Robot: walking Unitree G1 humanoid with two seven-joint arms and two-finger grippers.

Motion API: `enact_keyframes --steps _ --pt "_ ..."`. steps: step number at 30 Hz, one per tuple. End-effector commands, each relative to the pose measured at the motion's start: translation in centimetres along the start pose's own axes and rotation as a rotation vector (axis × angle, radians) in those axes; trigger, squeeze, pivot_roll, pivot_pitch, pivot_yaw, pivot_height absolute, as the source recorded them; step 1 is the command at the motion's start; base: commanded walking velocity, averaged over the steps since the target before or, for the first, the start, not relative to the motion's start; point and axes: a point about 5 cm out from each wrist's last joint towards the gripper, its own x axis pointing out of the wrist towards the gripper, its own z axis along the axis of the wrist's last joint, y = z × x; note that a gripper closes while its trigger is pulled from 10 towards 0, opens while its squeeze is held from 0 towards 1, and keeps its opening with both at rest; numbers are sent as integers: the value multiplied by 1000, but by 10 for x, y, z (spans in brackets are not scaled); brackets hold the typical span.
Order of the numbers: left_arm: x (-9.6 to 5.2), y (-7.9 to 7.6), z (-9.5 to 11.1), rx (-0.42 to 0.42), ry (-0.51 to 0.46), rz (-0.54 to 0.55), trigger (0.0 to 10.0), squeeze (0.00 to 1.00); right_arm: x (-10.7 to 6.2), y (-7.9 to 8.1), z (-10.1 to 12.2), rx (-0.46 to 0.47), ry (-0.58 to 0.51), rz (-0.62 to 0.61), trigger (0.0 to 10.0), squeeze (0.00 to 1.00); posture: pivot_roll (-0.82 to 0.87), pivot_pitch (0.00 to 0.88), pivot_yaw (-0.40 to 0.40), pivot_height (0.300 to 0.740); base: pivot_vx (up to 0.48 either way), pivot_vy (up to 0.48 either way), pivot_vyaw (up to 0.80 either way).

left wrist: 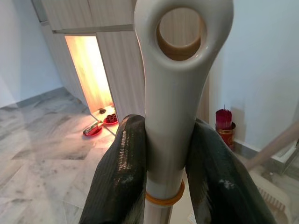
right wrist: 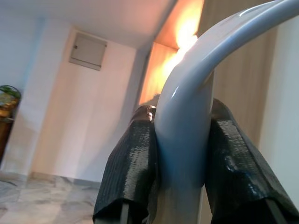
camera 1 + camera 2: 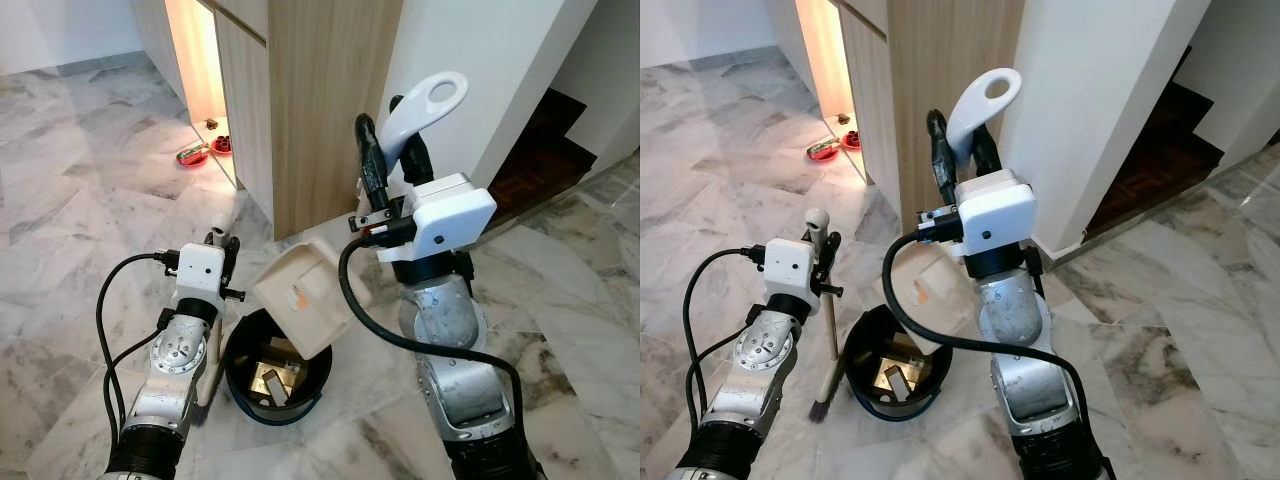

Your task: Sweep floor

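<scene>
While the right gripper (image 3: 385,125) is clamped on the white looped handle (image 3: 428,105) of the dustpan (image 3: 303,295), the beige pan is tilted over the black bin (image 3: 275,375), its lower edge at the bin's 12 o'clock rim. Scraps of debris (image 3: 272,380) lie inside the bin. The left gripper (image 1: 168,163) is closed around the white handle of a long broom (image 3: 826,310), one black finger (image 1: 119,177) on each side just below the handle's hanging hole. The broom stands nearly upright at the bin's 9 o'clock side, bristles down on the marble floor (image 3: 90,200). At 12 o'clock from the robot stands a wooden cabinet (image 3: 310,100) with a lit recess. Red dishes (image 3: 195,155) rest on the floor at 11 o'clock. A dark stairway (image 3: 545,150) lies at 2 o'clock beside a white wall (image 3: 470,60).
</scene>
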Motion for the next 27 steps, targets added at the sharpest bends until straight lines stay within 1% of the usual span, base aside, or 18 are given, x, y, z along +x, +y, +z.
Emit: enact_keyframes --steps 1,3,5,12,23,27 --pt "5 -4 14 -13 -73 -18 10000 0 4 -1 23 -15 -122 -6 10000 0 199 83 -76 740 0 0 0" --pt "5 -4 14 -13 -73 -18 10000 0 4 1 25 -7 -132 -6 10000 0 199 84 -76 740 0 0 0" --pt "5 -4 14 -12 -73 -18 10000 0 4 9 29 -18 -152 31 10000 0 200 84 -76 740 0 0 0" --pt "5 -4 14 -13 -73 -15 10000 0 3 18 32 -41 -170 81 10000 0 202 87 -78 740 0 0 0" --pt "4 -5 14 -16 -73 -16 10000 0 2 16 30 -54 -161 77 10000 0 201 89 -81 740 0 0 0" --pt "4 -5 14 -17 -75 -14 10000 0 2 16 31 -78 -171 85 10000 0 201 89 -81 740 0 0 0"
